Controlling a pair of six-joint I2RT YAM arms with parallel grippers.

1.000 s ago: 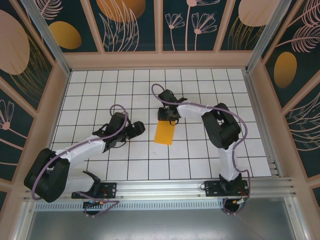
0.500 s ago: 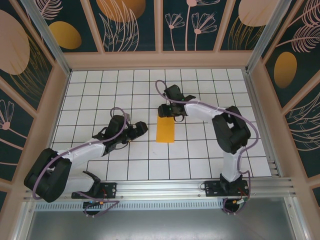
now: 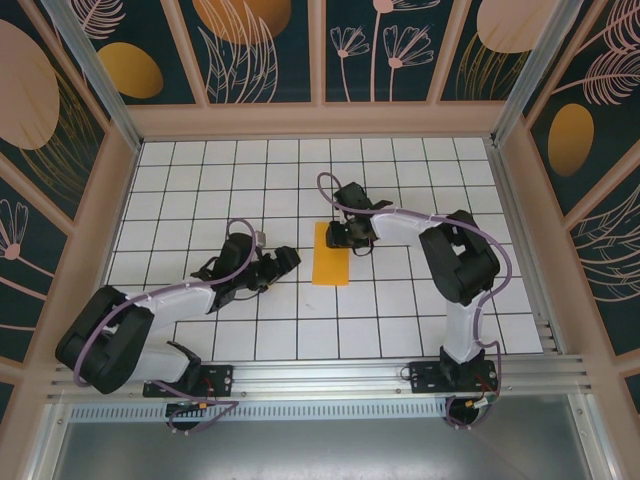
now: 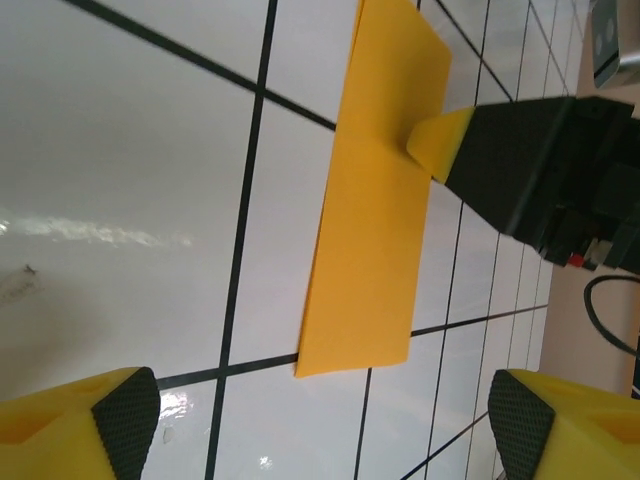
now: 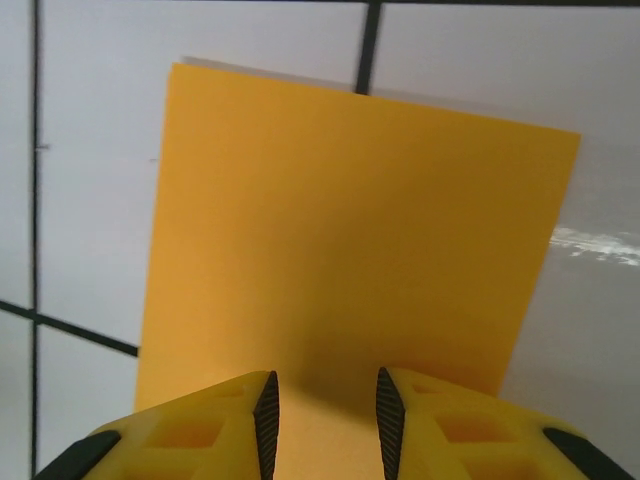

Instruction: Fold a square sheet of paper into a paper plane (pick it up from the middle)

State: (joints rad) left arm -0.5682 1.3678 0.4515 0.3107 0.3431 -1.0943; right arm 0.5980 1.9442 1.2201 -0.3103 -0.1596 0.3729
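Fingers (image 4: 120, 412) of the black-and-yellow left hand (image 3: 287, 262) stand wide apart, released, with nothing between them, low over the white gridded table (image 3: 200, 180). Just to their right and clear of them, the thin orange-yellow sheet of paper (image 3: 331, 260) lies flat as a folded rectangle near the table's middle. At its far right edge the right hand (image 3: 340, 238) sets its partly open tips on the sheet; whether it pinches the paper I cannot tell.

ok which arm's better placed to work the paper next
Right, probably: the right end effector touches the folded paper at its edge; the left end effector is open, beside it and apart.
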